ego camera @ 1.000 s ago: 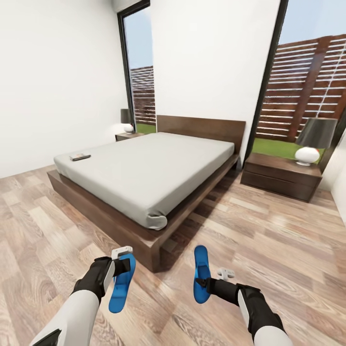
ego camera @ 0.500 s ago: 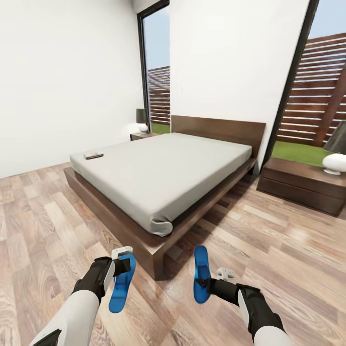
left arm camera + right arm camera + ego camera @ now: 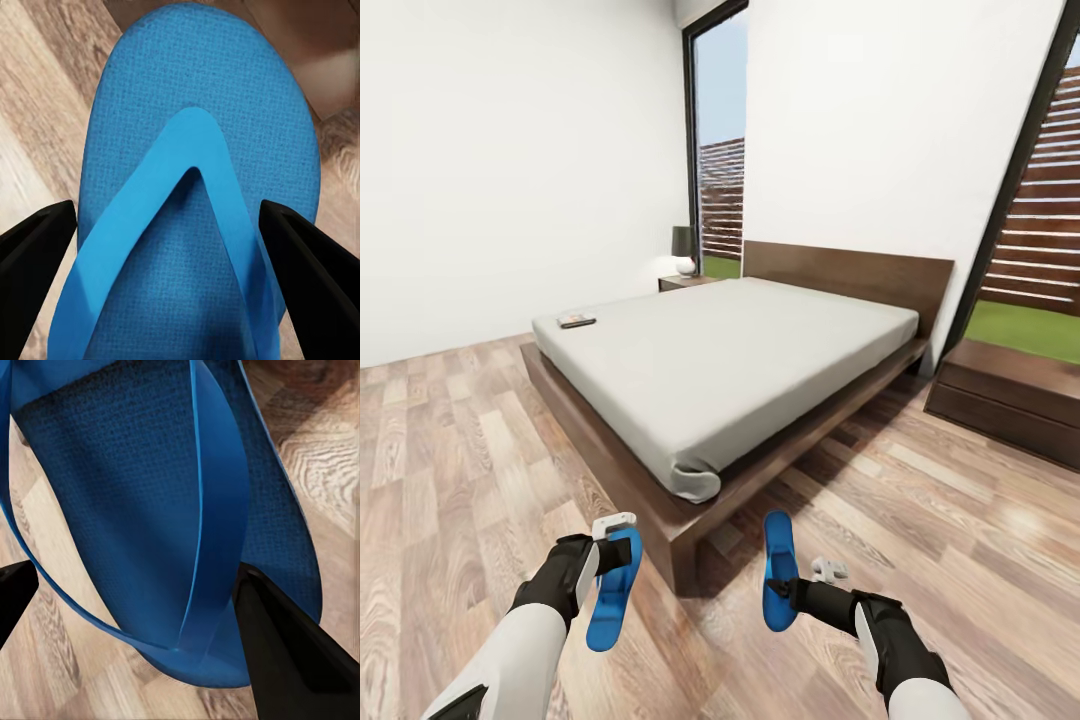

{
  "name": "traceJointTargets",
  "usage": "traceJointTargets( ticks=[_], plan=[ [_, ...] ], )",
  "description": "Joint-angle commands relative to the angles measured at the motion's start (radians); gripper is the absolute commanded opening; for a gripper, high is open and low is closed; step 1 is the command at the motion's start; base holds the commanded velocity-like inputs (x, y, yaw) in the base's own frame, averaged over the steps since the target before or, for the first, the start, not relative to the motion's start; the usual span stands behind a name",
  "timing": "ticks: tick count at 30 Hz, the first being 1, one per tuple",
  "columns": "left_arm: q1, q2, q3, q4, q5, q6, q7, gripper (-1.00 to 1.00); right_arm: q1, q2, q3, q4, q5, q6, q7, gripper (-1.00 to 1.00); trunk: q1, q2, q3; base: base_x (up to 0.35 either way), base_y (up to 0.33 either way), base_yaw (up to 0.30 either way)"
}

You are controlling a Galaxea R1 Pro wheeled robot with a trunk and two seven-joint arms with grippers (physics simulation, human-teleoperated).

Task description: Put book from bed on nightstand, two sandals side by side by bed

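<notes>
My left gripper [image 3: 615, 550] is shut on one blue sandal [image 3: 612, 590], held above the floor near the bed's foot corner. Up close in the left wrist view, that sandal [image 3: 195, 195] lies between the two black fingers [image 3: 34, 247]. My right gripper [image 3: 788, 588] is shut on the other sandal [image 3: 779, 570], whose sole and strap [image 3: 217, 510] show in the right wrist view. The bed [image 3: 730, 350] has a grey mattress and a dark wooden frame. The book [image 3: 576, 321] lies on the mattress's far left corner. One nightstand [image 3: 685, 283] stands beyond the bed, another nightstand [image 3: 1010, 400] at the right.
A small lamp [image 3: 684, 250] stands on the far nightstand. Tall windows [image 3: 718, 150] look onto a slatted fence and grass. White walls bound the room at left and behind the bed. Wood-plank floor [image 3: 450, 450] spreads to the left of the bed and between bed and right nightstand.
The whole view has swung left, so bed, windows and nightstands slid right in the picture. Both arms hold the sandals in the same pose.
</notes>
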Motion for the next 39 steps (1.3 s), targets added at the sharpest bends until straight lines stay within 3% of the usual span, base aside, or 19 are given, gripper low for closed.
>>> traceJointTargets(
  ticks=[1, 28, 39],
  plan=[
    [-0.001, -0.002, 0.008, -0.002, -0.011, 0.005, -0.009, -1.00, -0.001, 0.001, -0.008, -0.002, 0.006, 0.006, 0.010, -1.00, 0.000, 0.000, -0.001, 0.126, -0.248, 0.210],
    [-0.001, -0.001, 0.008, -0.002, -0.011, 0.005, -0.009, -1.00, -0.001, 0.001, -0.006, -0.002, 0.007, 0.006, 0.010, -1.00, 0.000, 0.000, -0.001, 0.045, -0.206, 0.206],
    [-0.001, 0.000, 0.015, -0.004, -0.011, 0.005, -0.009, -1.00, -0.001, 0.001, -0.008, -0.002, 0.006, 0.006, 0.011, -1.00, 0.000, 0.000, -0.001, 0.000, -0.064, 0.202]
  ],
)
